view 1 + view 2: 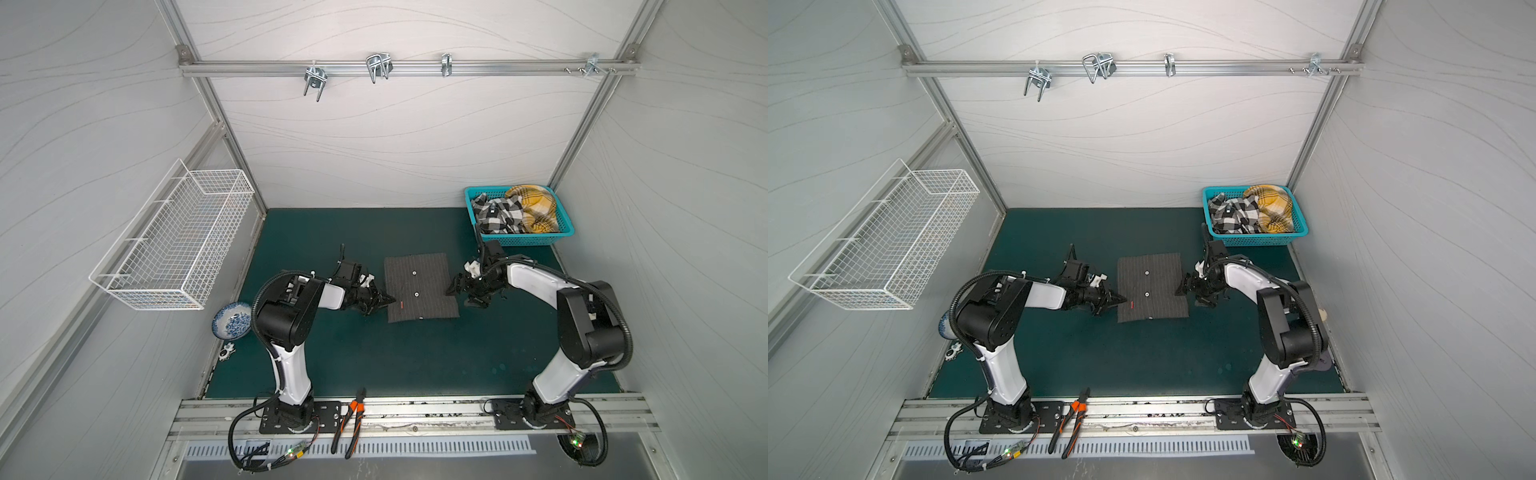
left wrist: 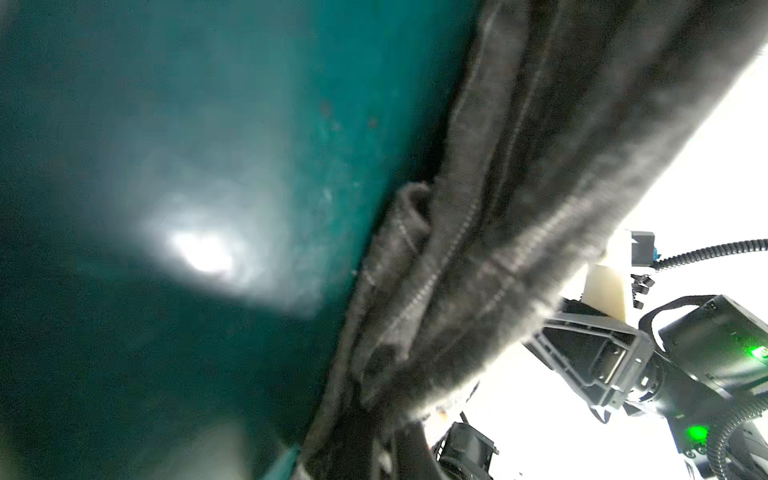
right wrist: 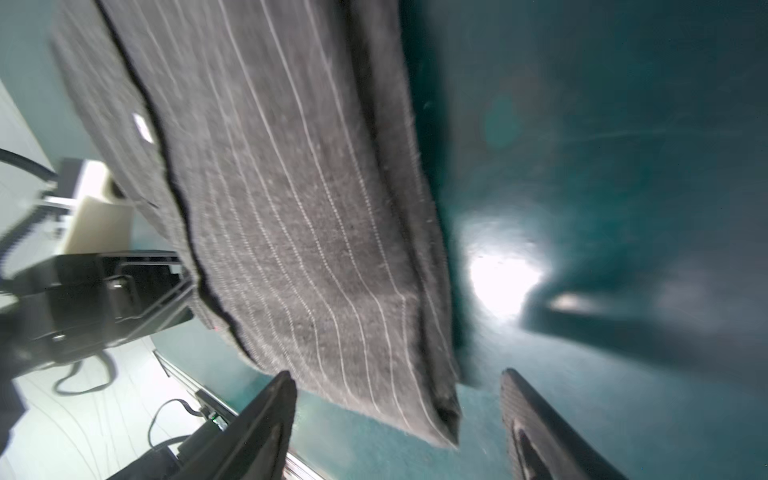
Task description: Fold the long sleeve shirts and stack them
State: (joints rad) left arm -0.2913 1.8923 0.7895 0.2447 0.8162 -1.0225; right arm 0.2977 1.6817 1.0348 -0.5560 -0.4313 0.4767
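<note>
One of the long sleeve shirts (image 1: 419, 291) (image 1: 1152, 289), dark grey with pale pinstripes and white buttons, lies folded into a rectangle mid-mat. My left gripper (image 1: 388, 298) (image 1: 1121, 298) is shut at its left edge. In the left wrist view the layered cloth edge (image 2: 519, 208) runs down over the jaws and hides them. My right gripper (image 1: 453, 286) (image 1: 1181, 286) is open at the shirt's right edge. In the right wrist view the shirt's corner (image 3: 440, 411) hangs between the spread fingers (image 3: 270, 415), touching neither.
A teal plastic basket (image 1: 528, 240) at the back right holds a black-and-white plaid garment (image 1: 498, 214) and a yellow plaid one (image 1: 536, 208). A white wire basket (image 1: 174, 249) hangs on the left wall. A blue-patterned bowl (image 1: 232, 320) sits at the mat's left edge. Orange pliers (image 1: 351, 419) lie on the front rail.
</note>
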